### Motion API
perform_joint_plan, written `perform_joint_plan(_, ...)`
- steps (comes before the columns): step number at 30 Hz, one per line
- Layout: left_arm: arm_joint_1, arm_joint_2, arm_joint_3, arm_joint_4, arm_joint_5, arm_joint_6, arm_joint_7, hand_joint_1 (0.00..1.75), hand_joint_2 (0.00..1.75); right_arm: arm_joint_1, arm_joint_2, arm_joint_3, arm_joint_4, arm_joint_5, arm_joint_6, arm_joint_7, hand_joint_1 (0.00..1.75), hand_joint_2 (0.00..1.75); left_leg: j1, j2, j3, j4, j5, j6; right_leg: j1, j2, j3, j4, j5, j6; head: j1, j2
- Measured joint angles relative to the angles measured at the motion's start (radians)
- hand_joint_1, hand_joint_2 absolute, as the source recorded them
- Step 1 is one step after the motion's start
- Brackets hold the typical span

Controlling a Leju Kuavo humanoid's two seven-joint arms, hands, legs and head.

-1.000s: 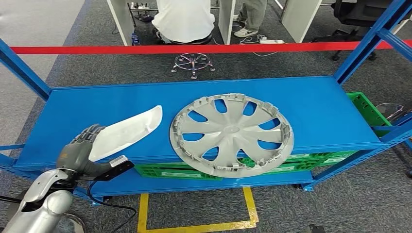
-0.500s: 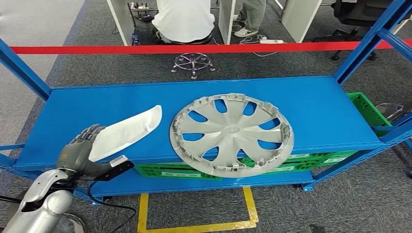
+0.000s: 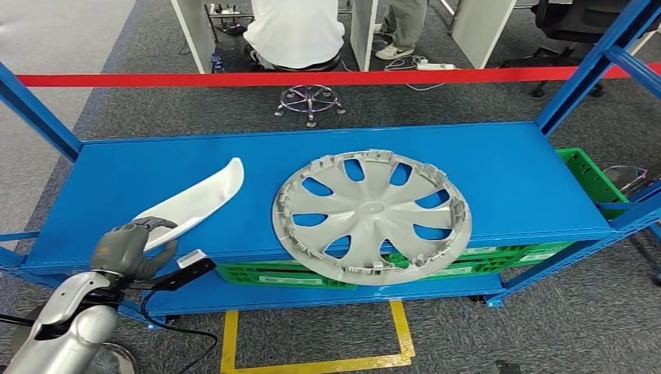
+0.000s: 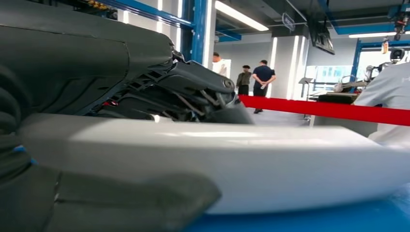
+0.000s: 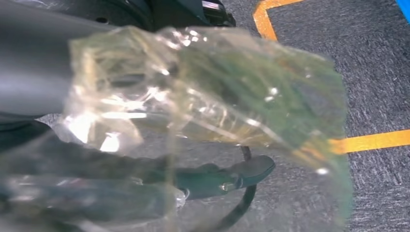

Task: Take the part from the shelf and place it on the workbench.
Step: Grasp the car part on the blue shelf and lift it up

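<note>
Shelf (image 3: 117,175): left hand (image 3: 129,248) fingers (image 4: 145,203) apparently grip part (image 3: 195,201).

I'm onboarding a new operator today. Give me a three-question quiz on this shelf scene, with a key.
1. True or false: the left hand grips the white curved part.
2. What lies beside that part on the blue shelf? A) a hubcap B) a toolbox C) a tyre
3. Fill in: under the shelf sit ___ crates.

Key: 1 true; 2 A, the grey hubcap; 3 green.
</note>
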Motion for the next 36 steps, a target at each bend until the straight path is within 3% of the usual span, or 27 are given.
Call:
perform_joint_plan(31,-0.005,0.003,0.0,0.0,-0.001,-0.001,0.0,1.75,1.75,0.0,0.002,-0.012,0.0,0.008,0.0,0.0,0.0,0.0,0.0,0.0,0.0,0.0,0.0,0.0,0.0,0.0,0.0,0.0,0.0,0.0,0.0,0.0)
perform_joint_plan(36,0.001,0.002,0.0,-0.002,0.02,0.028,-0.034,1.75,1.75,0.001,0.004,-0.019,0.0,0.011,0.0,0.0,0.0,0.0,0.0,0.0,0.0,0.0,0.0,0.0,0.0,0.0,0.0,0.0,0.0,0.0,0.0,0.0)
